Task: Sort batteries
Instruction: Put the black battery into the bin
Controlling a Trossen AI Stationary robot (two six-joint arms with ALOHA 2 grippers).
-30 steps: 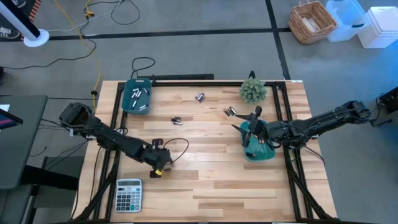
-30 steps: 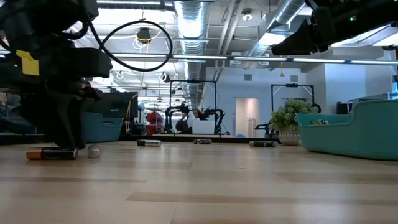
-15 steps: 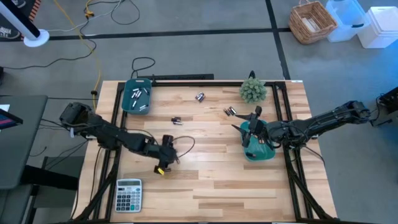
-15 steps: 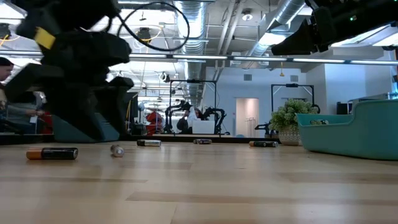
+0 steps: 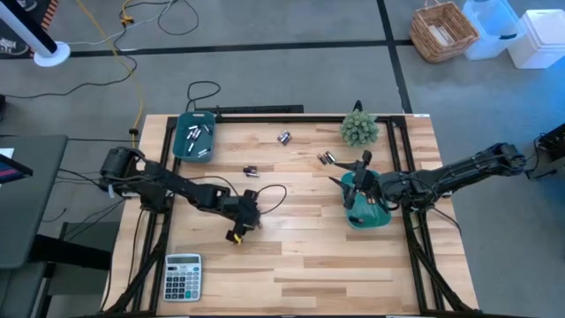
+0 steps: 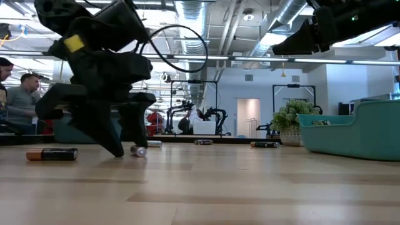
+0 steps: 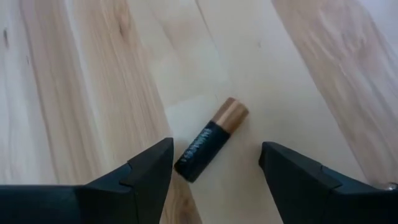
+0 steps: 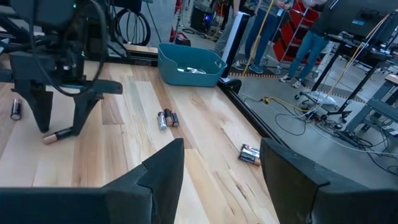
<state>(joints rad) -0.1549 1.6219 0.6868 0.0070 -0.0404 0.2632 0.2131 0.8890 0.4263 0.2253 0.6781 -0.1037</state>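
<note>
My left gripper (image 5: 252, 218) stands open near the table's middle, fingers slanting down. One short black battery with a copper end (image 7: 208, 140) lies flat on the wood between the fingers; I cannot tell whether it touches them. Another battery (image 6: 52, 154) lies by itself to the left of that gripper's fingers. More batteries lie loose farther off (image 5: 250, 170) (image 5: 283, 137) (image 5: 327, 158), and several lie in the teal tray (image 5: 196, 137) at the far left. My right gripper (image 8: 221, 186) waits open above the teal bin (image 5: 366, 210) at the right.
A small green plant (image 5: 359, 130) stands at the far right. A grey calculator (image 5: 183, 276) lies at the near left corner. Bare wood stretches across the table's near half. People stand in the room beyond the table.
My left gripper has opened, rolled about its axis and gone toward the table's right and slightly far edge. A short battery has travelled along the table with it and now lies between the fingers. The other battery has stayed where it was.
</note>
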